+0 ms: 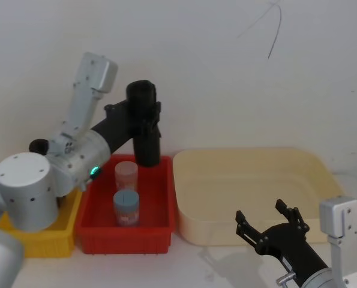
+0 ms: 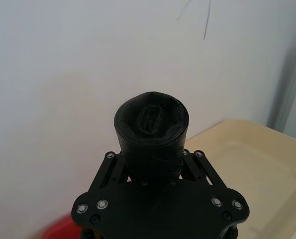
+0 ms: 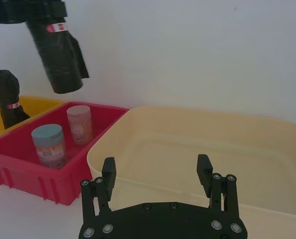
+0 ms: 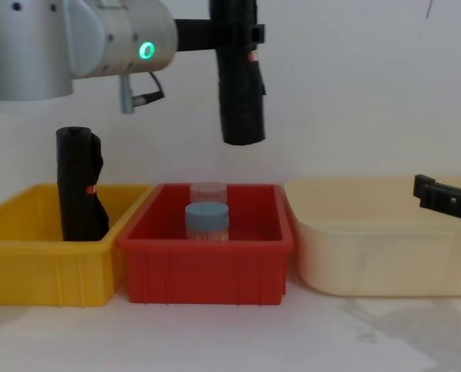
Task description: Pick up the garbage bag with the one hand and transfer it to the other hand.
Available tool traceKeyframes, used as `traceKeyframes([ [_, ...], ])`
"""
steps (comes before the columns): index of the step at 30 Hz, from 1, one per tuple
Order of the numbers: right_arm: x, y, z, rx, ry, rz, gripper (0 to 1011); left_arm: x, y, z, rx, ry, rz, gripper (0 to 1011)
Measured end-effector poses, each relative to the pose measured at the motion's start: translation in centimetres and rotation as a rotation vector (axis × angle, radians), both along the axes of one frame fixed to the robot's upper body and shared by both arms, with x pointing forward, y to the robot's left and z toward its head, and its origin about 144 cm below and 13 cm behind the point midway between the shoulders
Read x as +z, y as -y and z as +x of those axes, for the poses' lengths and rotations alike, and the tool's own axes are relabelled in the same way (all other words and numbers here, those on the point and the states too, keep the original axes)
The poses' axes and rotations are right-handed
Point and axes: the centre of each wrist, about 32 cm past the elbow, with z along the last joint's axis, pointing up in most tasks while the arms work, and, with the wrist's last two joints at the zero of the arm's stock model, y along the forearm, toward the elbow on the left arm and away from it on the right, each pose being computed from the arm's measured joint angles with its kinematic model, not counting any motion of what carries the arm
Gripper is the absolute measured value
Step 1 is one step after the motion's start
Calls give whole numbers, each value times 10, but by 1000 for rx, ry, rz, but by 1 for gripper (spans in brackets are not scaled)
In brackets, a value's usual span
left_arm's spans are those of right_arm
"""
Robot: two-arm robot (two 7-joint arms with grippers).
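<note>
The garbage bag (image 4: 240, 85), a tall black roll with a small red mark, hangs over the red bin (image 4: 207, 267), squeezed tight in the left gripper (image 4: 242, 35). Two jars (image 4: 207, 221) stand below it. The right gripper (image 3: 156, 167), low by the pale tub (image 4: 369, 256), is wide open and empty.

Left end effector (image 1: 147, 115) closed, right end effector (image 1: 268, 218) open

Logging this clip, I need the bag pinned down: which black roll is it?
Find the red bin between the yellow bin and the cream tub. Above it hangs the bag, a straight black roll clamped in the left pincer of the green-ringed arm. The other black roll, lumpier, stands in the yellow bin.
</note>
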Motion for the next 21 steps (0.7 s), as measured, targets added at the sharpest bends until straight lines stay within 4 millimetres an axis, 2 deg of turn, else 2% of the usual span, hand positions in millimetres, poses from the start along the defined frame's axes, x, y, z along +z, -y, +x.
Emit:
traceKeyframes([
  [7,0,0,0,0,0,0,1000,0,14,9,-26,-2,-2,358],
  [21,5,1,7,28,3,-21,1000,1,27,15,-50,-4,-2,358],
])
